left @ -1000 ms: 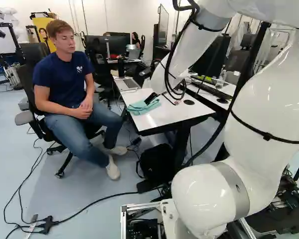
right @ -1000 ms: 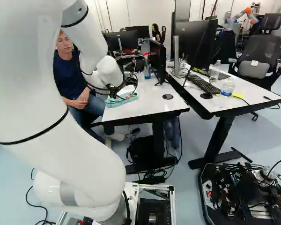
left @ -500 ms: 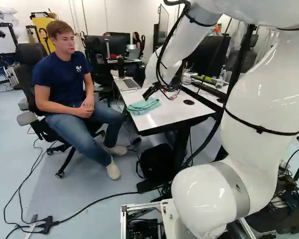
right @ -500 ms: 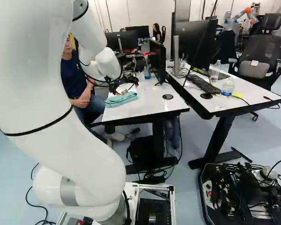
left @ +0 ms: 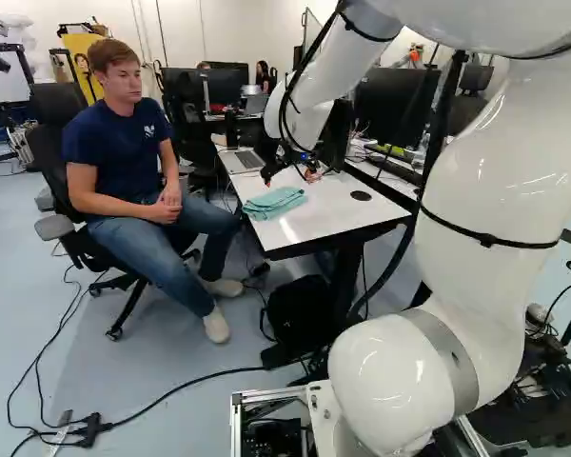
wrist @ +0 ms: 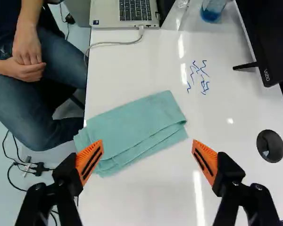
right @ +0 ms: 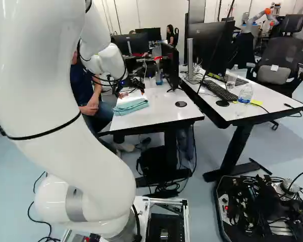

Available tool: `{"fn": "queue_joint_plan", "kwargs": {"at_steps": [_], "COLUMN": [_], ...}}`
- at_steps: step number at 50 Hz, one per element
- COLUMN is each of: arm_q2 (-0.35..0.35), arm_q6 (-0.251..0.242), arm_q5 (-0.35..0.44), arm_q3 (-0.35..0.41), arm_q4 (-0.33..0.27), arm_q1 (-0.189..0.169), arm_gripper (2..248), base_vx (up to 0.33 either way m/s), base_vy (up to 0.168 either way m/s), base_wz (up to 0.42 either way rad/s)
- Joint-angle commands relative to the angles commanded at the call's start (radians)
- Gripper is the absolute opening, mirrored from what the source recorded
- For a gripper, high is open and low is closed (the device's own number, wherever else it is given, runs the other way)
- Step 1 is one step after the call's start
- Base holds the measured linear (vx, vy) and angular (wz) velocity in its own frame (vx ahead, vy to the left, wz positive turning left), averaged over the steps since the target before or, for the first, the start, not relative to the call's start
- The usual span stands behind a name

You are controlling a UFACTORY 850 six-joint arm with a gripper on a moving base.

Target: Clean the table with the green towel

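Wide open and empty, my gripper (left: 290, 179) hangs over the white table (left: 309, 228), above the far side of the folded green towel (left: 275, 203). Seen from the wrist, the gripper (wrist: 147, 155) points down with its orange pads far apart. The towel (wrist: 137, 129) lies flat and askew near the table edge by the seated person, ahead of and partly between the fingers; one pad overlaps its corner in that view. Blue pen marks (wrist: 198, 77) are on the tabletop beyond the towel, nearer the monitor side.
A laptop (wrist: 127, 13) with a cable and a blue-bottomed bottle (wrist: 212, 9) stand farther along the table. A monitor (wrist: 273, 37) and a round black grommet (wrist: 270, 146) are across from the seated person. Another robot (right: 260, 19) stands far back.
My arm has lifted and drawn the gripper up from close over the towel, toward the table's far end. The towel has stayed in place and the base has not moved.
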Motion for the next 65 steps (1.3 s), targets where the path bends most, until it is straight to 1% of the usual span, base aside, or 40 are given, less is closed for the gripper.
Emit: {"fn": "queue_joint_plan", "kwargs": {"at_steps": [8,38,54,65], "arm_q2": [-0.025,-0.157,-0.202,-0.211], "arm_q6": [0.000,0.000,0.000,0.000], "arm_q5": [-0.004,-0.004,-0.004,-0.004], "arm_q3": [-0.021,-0.093,-0.105,-0.107], "arm_q4": [0.006,0.007,0.007,0.007], "arm_q1": [-0.001,-0.005,-0.005,-0.005], "arm_gripper": [247,247,247,247], "base_vx": [0.000,0.000,0.000,0.000], "base_vy": [0.000,0.000,0.000,0.000], "base_wz": [0.000,0.000,0.000,0.000]}}
